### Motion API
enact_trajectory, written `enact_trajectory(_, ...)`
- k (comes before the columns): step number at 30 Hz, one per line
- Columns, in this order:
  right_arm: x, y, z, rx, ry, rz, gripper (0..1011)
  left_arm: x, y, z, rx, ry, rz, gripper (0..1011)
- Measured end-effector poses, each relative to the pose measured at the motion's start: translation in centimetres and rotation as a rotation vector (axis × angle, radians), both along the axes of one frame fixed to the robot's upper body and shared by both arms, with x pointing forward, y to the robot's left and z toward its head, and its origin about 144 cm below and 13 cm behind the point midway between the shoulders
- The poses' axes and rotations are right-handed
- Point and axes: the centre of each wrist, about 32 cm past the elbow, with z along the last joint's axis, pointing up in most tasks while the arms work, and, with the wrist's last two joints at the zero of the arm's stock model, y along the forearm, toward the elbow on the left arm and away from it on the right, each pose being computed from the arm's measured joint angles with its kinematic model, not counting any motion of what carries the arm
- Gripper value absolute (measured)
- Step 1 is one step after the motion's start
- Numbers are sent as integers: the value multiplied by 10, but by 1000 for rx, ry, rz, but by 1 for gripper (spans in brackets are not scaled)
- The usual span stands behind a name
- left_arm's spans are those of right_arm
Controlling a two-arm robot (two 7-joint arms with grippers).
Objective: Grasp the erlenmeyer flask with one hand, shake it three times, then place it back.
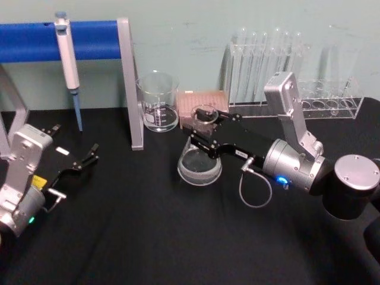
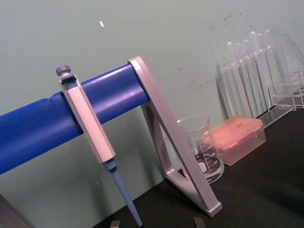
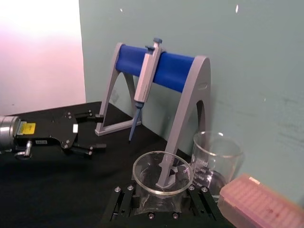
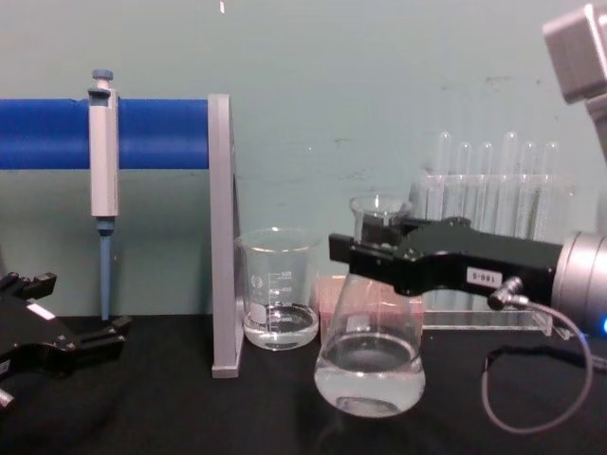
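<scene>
right gripper (image 4: 375, 248): clamped on flask (image 4: 370, 365) neck | risk: shaking could slop liquid or knock beaker (image 4: 278, 294) at flask's 11 o'clock | left gripper (image 3: 98, 131): spread wide, parked at table's 9 o'clock

The erlenmeyer flask (image 4: 370, 365) stands upright: clear glass, a wide round base, a little clear liquid at the bottom. The black right gripper (image 4: 379, 248), silver-grey at the wrist, clamps its narrow neck just below the rim.

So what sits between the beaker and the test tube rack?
A pink tip box, clear in the head view; the erlenmeyer flask is just in front of it.
</scene>
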Motion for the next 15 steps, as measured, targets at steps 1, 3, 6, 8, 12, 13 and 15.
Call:
enact_trajectory(1,0,0,-1,-1,3,0,449,0,0,0,0,0,0,1001)
enact_trajectory(3,1,0,-4,-4,10,-1,449,0,0,0,0,0,0,1001)
enact_trajectory(6,2,1,-7,-9,19,-3,450,0,0,0,0,0,0,1001)
enact_trajectory(8,3,1,-10,-15,23,-4,449,0,0,0,0,0,0,1001)
enact_trajectory(12,4,1,-13,-26,25,-6,449,0,0,0,0,0,0,1001)
enact_trajectory(13,4,1,-15,-29,27,-7,449,0,0,0,0,0,0,1001)
enact_trajectory(15,4,1,-16,-32,29,-9,449,0,0,0,0,0,0,1001)
